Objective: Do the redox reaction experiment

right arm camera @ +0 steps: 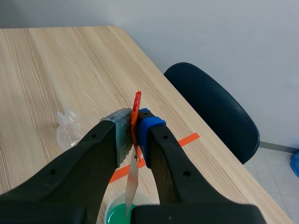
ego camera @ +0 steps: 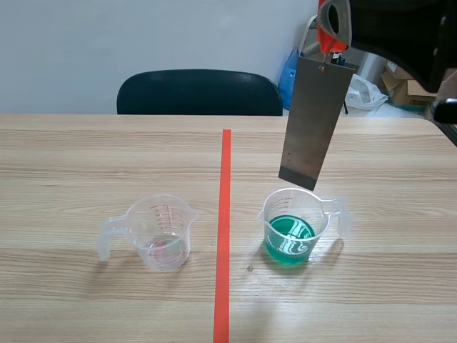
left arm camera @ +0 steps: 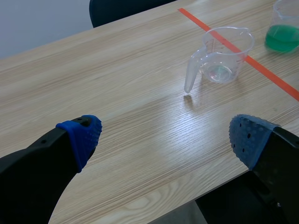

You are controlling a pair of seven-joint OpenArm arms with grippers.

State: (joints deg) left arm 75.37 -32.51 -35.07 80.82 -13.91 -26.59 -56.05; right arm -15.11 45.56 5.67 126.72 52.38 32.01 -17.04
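Observation:
A grey metal plate (ego camera: pixel 312 121) hangs upright from an orange clip (ego camera: pixel 330 39), and my right gripper (ego camera: pixel 333 28) is shut on it high at the right. Its lower edge is just above the rim of a clear beaker of green liquid (ego camera: pixel 294 227). In the right wrist view the plate (right arm camera: pixel 132 182) runs edge-on between my gripper (right arm camera: pixel 134 133) fingers down toward the green beaker (right arm camera: pixel 117 215). A clear beaker holding no liquid (ego camera: pixel 158 232) stands left of the tape. My left gripper (left arm camera: pixel 166 135) is open over bare table, with that beaker (left arm camera: pixel 223 56) well ahead of it.
An orange-red tape line (ego camera: pixel 224 229) runs down the middle of the wooden table (ego camera: pixel 86 164). A dark chair (ego camera: pixel 200 91) stands behind the far edge. Boxes and bags (ego camera: pixel 396 82) lie on the floor at the back right.

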